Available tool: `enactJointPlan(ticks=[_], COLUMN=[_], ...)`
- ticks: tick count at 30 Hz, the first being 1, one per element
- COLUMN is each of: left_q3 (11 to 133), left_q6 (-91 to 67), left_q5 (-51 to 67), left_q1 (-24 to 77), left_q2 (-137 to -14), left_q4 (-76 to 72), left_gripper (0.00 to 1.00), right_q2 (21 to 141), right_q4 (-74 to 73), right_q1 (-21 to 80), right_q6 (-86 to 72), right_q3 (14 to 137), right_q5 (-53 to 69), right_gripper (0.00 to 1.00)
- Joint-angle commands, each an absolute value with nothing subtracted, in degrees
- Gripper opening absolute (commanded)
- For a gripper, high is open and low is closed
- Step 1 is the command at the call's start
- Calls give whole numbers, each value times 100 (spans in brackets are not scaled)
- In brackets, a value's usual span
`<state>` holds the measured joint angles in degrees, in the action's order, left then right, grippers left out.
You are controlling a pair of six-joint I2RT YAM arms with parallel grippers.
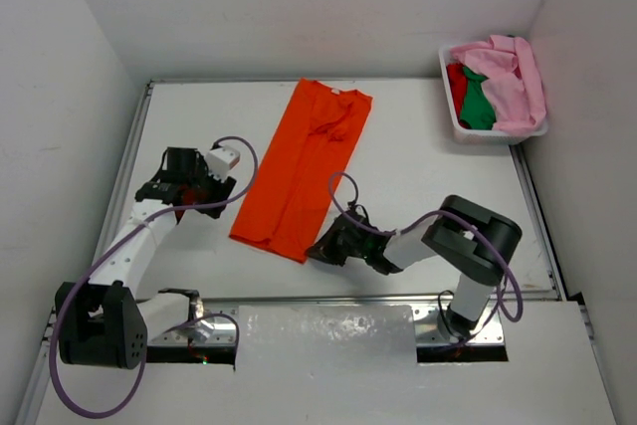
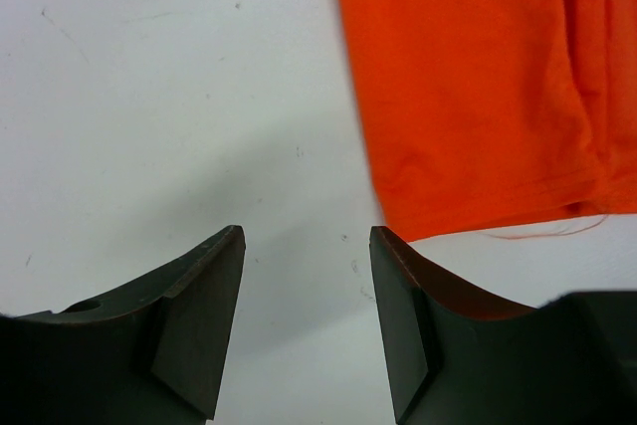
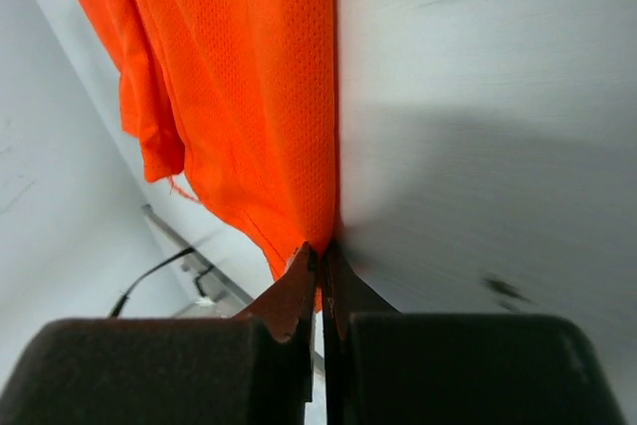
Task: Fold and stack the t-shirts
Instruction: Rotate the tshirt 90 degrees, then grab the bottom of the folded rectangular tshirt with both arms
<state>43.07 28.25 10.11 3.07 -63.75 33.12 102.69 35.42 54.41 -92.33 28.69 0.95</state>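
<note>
One orange t-shirt (image 1: pixel 309 166) on white table (image 1: pixel 418 176)

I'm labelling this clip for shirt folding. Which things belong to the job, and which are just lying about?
Job: orange t-shirt, pinched by the right gripper; pink t-shirt, green t-shirt and red t-shirt in the white basket.
Lying about: that basket; the table.

Top, left-wrist and right-wrist views. No text, label, brand mark, number or sign can be read in any of the three. The orange t-shirt (image 1: pixel 304 171) shows plain fabric only, and the desk (image 1: pixel 418 176) bears only faint scuffs.
</note>
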Motion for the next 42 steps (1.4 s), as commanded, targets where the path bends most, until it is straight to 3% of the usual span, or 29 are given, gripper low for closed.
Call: enactJointPlan(ticks=[1, 5, 8, 11, 15, 18, 22, 25, 28, 33, 36, 42], left_q3=[4377, 4613, 4904, 4992, 4607, 4132, 3605, 3323, 3077, 3076, 3138, 2970], left_q6=[2970, 3452, 4462, 5744, 8981, 9666, 9695, 9606, 9536, 8940, 8877, 8500], left_q5=[1238, 1722, 1705, 1731, 1942, 2030, 2241, 2188, 2145, 2162, 2215, 2338], left_q1=[343, 684, 1859, 2423, 2865, 3242, 3988, 4744, 5253, 5748, 5810, 5818], left_q2=[-6267, -6188, -6179, -6056, -5450, -5168, -5255, -5580, -6054, -7020, -7373, -7540], left_q4=[3269, 3506, 4164, 4657, 5281, 4950, 4466, 3948, 3227, 2392, 2443, 1978], left_gripper=[52, 52, 52, 53, 53, 52, 64, 63, 62, 61, 53, 49], right_q2=[9775, 8809, 8422, 8201, 7588, 7139, 6847, 6890, 6865, 6785, 6750, 6838], right_q4=[2779, 1787, 1155, 626, 160, -824, -1826, -2143, -2232, -2215, -1908, -1320], right_q1=[5134, 4607, 4369, 4150, 3438, 3129, 2875, 2865, 2874, 2874, 2883, 2892], right_q6=[-8457, -7377, -6831, -6320, -5759, -4915, -4010, -3683, -3656, -3787, -4042, -4455], right_q3=[2470, 2049, 1846, 1635, 1213, 1405, 1871, 2126, 2223, 2241, 2145, 2013], right_q5=[-26, 403, 983, 1344, 1801, 1741, 1758, 1845, 1802, 1767, 1924, 2118], right_gripper=[0, 0, 0, 0, 0, 0, 3, 26, 35, 38, 37, 37])
